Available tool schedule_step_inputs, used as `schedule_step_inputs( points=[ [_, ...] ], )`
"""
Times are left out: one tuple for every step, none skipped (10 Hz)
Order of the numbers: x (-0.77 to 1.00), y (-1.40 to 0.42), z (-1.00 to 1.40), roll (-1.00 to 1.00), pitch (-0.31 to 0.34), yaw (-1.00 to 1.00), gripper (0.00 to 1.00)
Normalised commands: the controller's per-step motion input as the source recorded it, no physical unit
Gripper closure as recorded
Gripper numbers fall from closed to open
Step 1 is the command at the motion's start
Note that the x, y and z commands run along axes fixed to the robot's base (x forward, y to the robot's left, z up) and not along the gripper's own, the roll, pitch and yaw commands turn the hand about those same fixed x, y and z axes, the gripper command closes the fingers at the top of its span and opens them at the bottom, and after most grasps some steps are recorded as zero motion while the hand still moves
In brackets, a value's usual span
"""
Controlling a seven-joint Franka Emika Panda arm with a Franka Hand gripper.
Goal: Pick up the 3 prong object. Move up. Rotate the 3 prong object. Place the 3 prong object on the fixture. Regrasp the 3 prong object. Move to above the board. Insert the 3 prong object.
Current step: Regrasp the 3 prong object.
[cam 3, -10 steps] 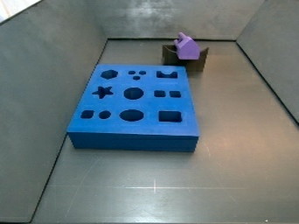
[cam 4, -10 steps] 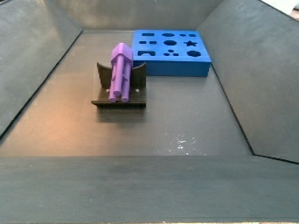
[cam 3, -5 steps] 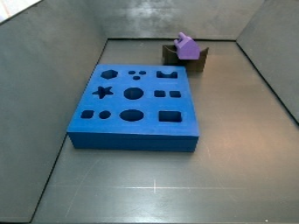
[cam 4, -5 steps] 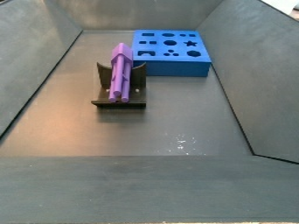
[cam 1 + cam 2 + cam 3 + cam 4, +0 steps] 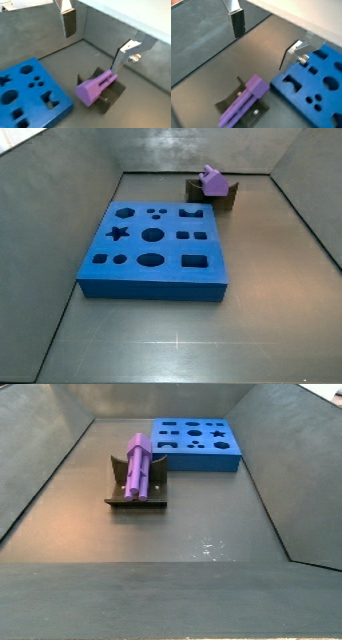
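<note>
The purple 3 prong object (image 5: 135, 463) lies lengthwise in the dark fixture (image 5: 135, 496), beside the blue board (image 5: 197, 444). Both side views show them: the object (image 5: 213, 179) on the fixture (image 5: 214, 194) beside the board (image 5: 154, 251). The gripper does not show in either side view. In both wrist views my gripper (image 5: 93, 41) (image 5: 261, 41) is open and empty, well above the purple object (image 5: 93, 88) (image 5: 242, 104), with nothing between its fingers (image 5: 69, 22). The board also shows in the wrist views (image 5: 27, 95) (image 5: 314, 82).
Grey walls enclose the floor on all sides (image 5: 54, 238). The fixture stands close to the back wall in a side view (image 5: 201, 158). A small bolt head (image 5: 135, 58) shows near one finger.
</note>
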Motion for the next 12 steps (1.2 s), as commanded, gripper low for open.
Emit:
schedule_step_inputs(
  points=[
    [0.06, -0.03, -0.01, 1.0, 0.064, 0.03, 0.0],
    [0.07, -0.03, -0.01, 1.0, 0.075, 0.04, 0.0],
    [0.08, -0.03, 0.0, 1.0, 0.088, 0.04, 0.0],
    [0.09, -0.04, -0.01, 1.0, 0.104, 0.05, 0.0],
    [0.11, -0.04, -0.01, 1.0, 0.127, 0.06, 0.0],
    [0.12, -0.04, -0.02, 1.0, 0.147, 0.07, 0.0],
    [0.14, -0.05, -0.01, 1.0, 0.171, 0.09, 0.0],
    [0.15, -0.05, -0.02, 1.0, 0.192, 0.11, 0.0],
    [0.17, -0.05, -0.02, 1.0, 0.204, 0.13, 0.0],
    [0.2, -0.05, -0.02, 1.0, 0.23, 0.18, 0.0],
    [0.22, -0.06, -0.02, 1.0, 0.252, 0.22, 0.0],
    [0.26, -0.06, -0.02, 0.82, 0.227, 0.26, 0.0]
  ],
)
